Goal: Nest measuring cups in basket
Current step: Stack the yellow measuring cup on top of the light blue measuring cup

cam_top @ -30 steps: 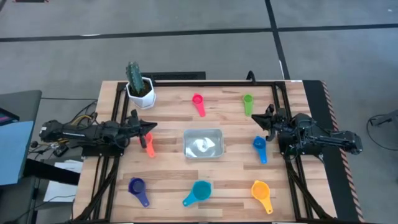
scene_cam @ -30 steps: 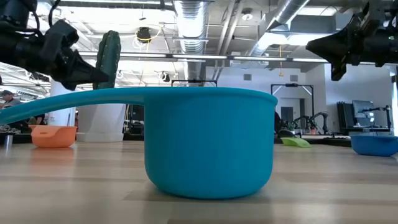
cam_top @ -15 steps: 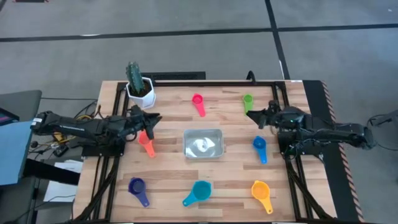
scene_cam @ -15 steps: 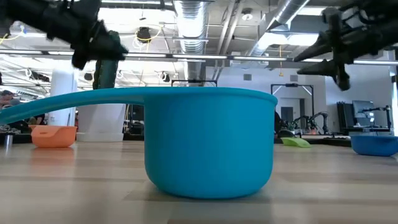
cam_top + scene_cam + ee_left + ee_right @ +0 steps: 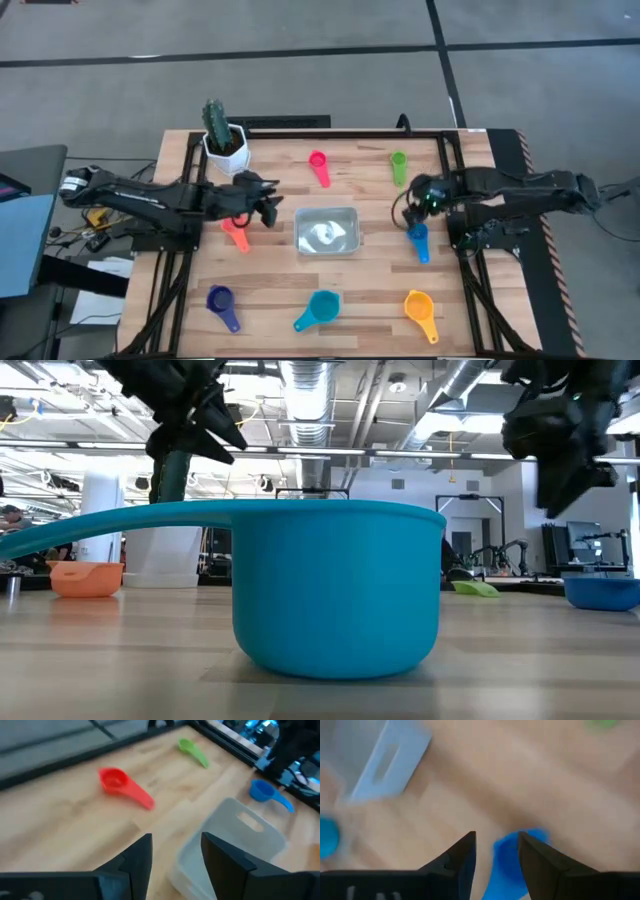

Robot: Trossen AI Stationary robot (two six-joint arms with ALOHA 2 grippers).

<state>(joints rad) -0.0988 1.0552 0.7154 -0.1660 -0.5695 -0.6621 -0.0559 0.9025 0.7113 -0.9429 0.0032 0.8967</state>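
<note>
Above the blue measuring cup (image 5: 417, 237), right of the basket (image 5: 326, 231), the empty right pincer (image 5: 421, 203) is held apart, so the cup could be knocked aside if straddled off-centre.

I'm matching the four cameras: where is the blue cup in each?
High: blue cup right of the basket.
Low: far right edge.
Left wrist: upper right, beyond the basket.
Right wrist: bottom centre between the fingers.
Shared landmark: the basket, except in low.
</note>
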